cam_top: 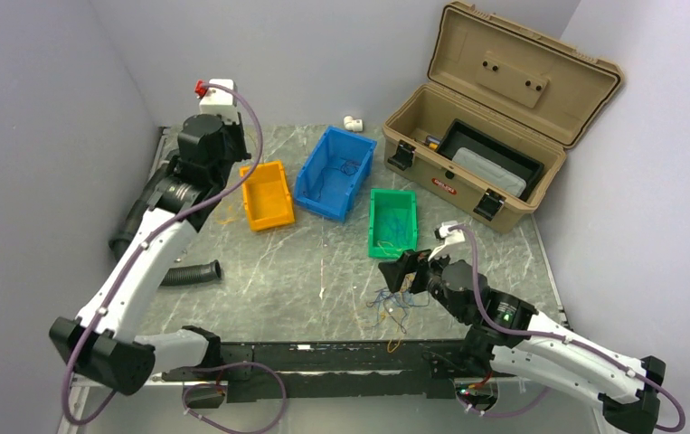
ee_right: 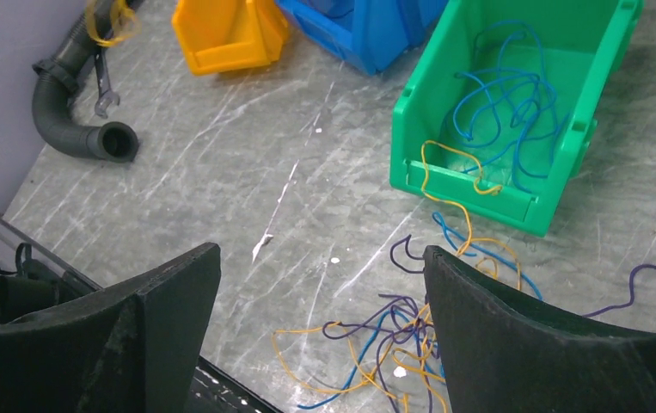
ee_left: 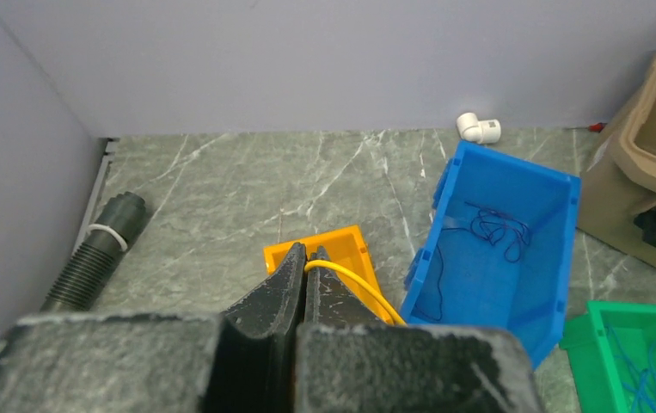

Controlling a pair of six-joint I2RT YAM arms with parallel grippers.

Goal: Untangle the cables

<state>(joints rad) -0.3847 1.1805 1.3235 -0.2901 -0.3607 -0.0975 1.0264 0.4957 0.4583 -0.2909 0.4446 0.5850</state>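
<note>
A tangle of thin purple, blue and yellow-orange cables (ee_right: 401, 331) lies on the marble table near the front edge; it also shows in the top view (cam_top: 395, 307). My right gripper (ee_right: 321, 251) is open and empty, hovering just above and left of the tangle (cam_top: 406, 269). Blue cables (ee_right: 505, 103) lie in the green bin (ee_right: 513, 202), and a yellow cable (ee_right: 449, 168) hangs over its front wall. My left gripper (ee_left: 309, 251) is shut on a yellow cable (ee_left: 358, 288) above the orange bin (ee_left: 350, 245). A dark blue cable (ee_left: 496, 231) lies in the blue bin (ee_left: 556, 198).
The orange bin (cam_top: 267, 194), blue bin (cam_top: 335, 172) and green bin (cam_top: 391, 221) stand in a row mid-table. An open tan toolbox (cam_top: 495, 117) is at the back right. A black corrugated hose (cam_top: 187, 271) lies at the left. A white pipe elbow (cam_top: 353, 122) sits at the back.
</note>
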